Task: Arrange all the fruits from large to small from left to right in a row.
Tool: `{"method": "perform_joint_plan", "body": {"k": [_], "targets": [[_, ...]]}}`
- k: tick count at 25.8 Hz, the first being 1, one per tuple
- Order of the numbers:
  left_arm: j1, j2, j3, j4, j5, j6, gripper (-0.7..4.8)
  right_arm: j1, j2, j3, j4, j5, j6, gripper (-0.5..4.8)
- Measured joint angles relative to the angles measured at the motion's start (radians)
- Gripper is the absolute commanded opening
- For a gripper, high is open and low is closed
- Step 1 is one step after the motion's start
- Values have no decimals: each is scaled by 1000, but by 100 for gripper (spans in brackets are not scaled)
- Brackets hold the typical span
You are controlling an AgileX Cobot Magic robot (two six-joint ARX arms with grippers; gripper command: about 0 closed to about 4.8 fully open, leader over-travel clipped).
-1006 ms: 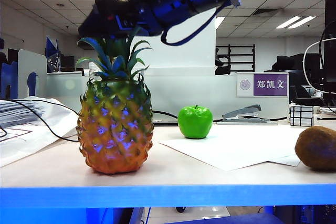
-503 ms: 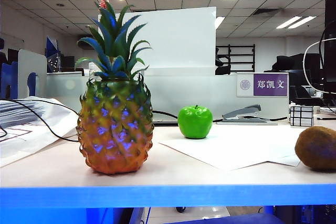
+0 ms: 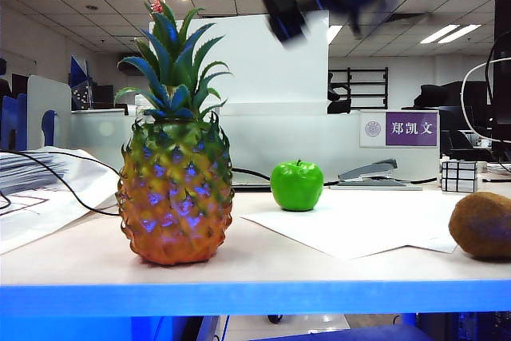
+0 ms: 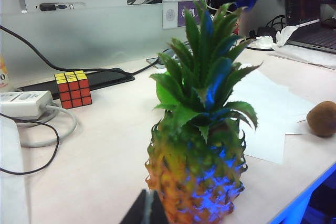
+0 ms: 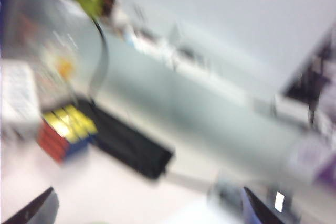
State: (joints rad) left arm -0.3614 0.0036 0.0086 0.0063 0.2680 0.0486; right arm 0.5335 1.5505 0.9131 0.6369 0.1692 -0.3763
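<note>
Since the pineapple (image 3: 176, 189), apple (image 3: 296, 185) and kiwi (image 3: 482, 225) line the desk (image 3: 263, 265) by size, the right end effector (image 5: 149, 203) hangs wide and empty above; the left end effector (image 4: 148, 209) looks narrow beside the pineapple.

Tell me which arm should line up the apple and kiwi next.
Right, probably. The apple and kiwi lie on its side, and the right end effector hangs open above the table there. The left end effector sits shut, with the pineapple between it and them.

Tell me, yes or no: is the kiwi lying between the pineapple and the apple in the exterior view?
No. The kiwi lies at the far right, beyond the apple, which stands right of the pineapple.
</note>
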Motion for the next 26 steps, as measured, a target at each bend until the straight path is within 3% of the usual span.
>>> {"method": "perform_joint_plan", "body": {"k": [3, 7, 26], "targets": [[0, 0, 0, 1, 0, 0, -5, -70, 103, 2, -7, -26, 101, 479], [0, 0, 0, 4, 0, 0, -5, -89, 195, 36, -27, -74, 167, 479], [0, 0, 0, 5, 0, 0, -5, -87, 335, 49, -26, -196, 222, 479]]}}
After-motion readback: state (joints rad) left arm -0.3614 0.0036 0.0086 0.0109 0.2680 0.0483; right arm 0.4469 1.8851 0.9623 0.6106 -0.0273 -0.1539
